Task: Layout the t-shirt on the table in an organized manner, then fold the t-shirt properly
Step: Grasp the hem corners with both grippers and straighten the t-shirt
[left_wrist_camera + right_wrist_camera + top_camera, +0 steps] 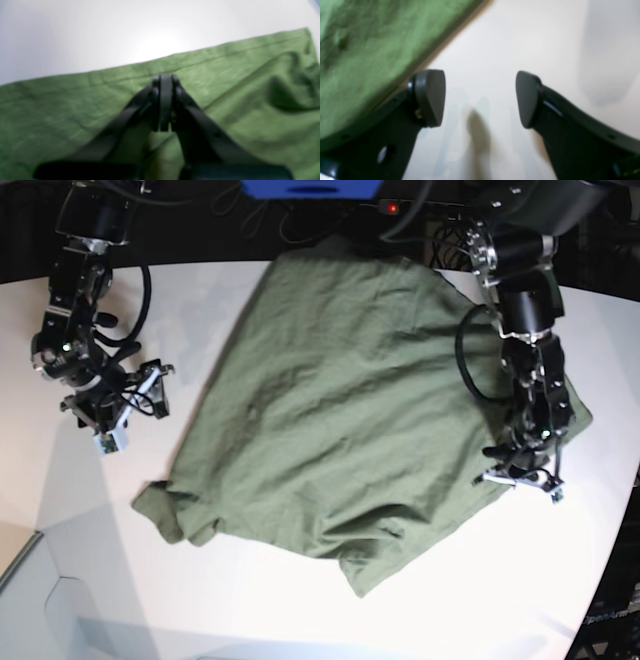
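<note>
L jaws closed over t-shirt, nothing visibly pinched; R jaws wide, empty.

Blue object at the far table edge, black cables beside it

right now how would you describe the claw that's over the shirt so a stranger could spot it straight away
Start at the white table and the olive-green t-shirt spread over its middle. Follow the shirt to its edge on the right side of the base view, where a black arm reaches down from the top. At its tip is the left claw, shut over the fabric, while the right claw stands open over bare table.
</note>
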`<state>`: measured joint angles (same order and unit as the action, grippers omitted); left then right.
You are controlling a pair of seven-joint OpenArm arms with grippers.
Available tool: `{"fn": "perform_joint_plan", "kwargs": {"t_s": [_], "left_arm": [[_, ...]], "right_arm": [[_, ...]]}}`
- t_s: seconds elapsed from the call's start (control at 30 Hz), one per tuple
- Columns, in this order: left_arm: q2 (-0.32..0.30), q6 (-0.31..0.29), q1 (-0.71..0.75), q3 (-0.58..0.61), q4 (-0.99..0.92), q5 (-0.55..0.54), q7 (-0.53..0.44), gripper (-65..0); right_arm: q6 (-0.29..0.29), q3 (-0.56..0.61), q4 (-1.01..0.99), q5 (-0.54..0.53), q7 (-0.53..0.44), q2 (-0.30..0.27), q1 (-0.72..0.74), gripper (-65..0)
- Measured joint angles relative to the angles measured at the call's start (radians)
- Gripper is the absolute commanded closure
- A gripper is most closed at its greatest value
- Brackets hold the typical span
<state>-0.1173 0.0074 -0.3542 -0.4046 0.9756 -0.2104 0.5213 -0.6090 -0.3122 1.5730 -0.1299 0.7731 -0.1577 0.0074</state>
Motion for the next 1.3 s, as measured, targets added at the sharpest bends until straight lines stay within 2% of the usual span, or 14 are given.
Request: {"fn": "perform_joint_plan", "kwargs": {"t_s": [0.2,0.27,0.43,0.53,0.77,0.83,0.87,0.97,1.1,1.2,1.3], "left_arm": [[-0.033,-0.016,-0.077,0.004,-0.225,0.035,-0.158,-0.2],[-0.053,-0.041,-0.076,0.005,-0.259,0.031,-0.207,-0.2],[-0.161,-0.030,-0.051,-0.006,-0.295,0.027,-0.227,-0.2],[-0.188,-0.034,-0.011,-0.043,-0.291,-0.008,-0.260,-0.2],[-0.201,-0.024,0.114,-0.098,-0.125,-0.112,-0.190,-0.2],[-0.197,-0.004,0.144,-0.113,-0.046,-0.134,-0.106,-0.2],[-0.192,-0.003,0.161,-0.126,0.002,-0.154,-0.060,-0.2],[-0.175,0.001,0.210,-0.177,0.196,-0.229,0.046,-0.2],[-0.159,-0.007,0.203,-0.186,0.396,-0.271,0.066,-0.2],[-0.119,-0.010,0.190,-0.133,0.386,-0.241,0.066,-0.2],[-0.102,-0.007,0.192,-0.026,0.294,-0.160,0.013,-0.2]], "right_arm": [[0.000,0.000,0.000,-0.001,-0.002,-0.001,0.001,-44.2],[0.000,0.000,0.000,-0.002,-0.003,0.000,0.006,-44.2],[0.000,0.006,0.000,-0.001,-0.006,-0.001,0.010,-44.2],[0.000,0.012,-0.002,-0.001,-0.006,0.006,0.016,-44.3],[-0.005,0.069,0.001,-0.006,-0.004,0.006,0.029,-44.4],[-0.042,0.075,0.002,-0.001,0.005,0.006,0.026,-44.4],[-0.079,0.077,0.002,0.001,0.005,0.010,0.027,-44.4],[-0.085,0.082,0.004,-0.006,0.002,0.031,0.030,-44.4],[-0.084,0.077,0.004,0.000,0.117,0.078,0.030,-44.4],[-0.083,0.077,0.003,-0.002,0.124,0.115,0.031,-44.4],[-0.084,0.077,0.003,-0.002,0.128,0.146,0.031,-44.4]]}}
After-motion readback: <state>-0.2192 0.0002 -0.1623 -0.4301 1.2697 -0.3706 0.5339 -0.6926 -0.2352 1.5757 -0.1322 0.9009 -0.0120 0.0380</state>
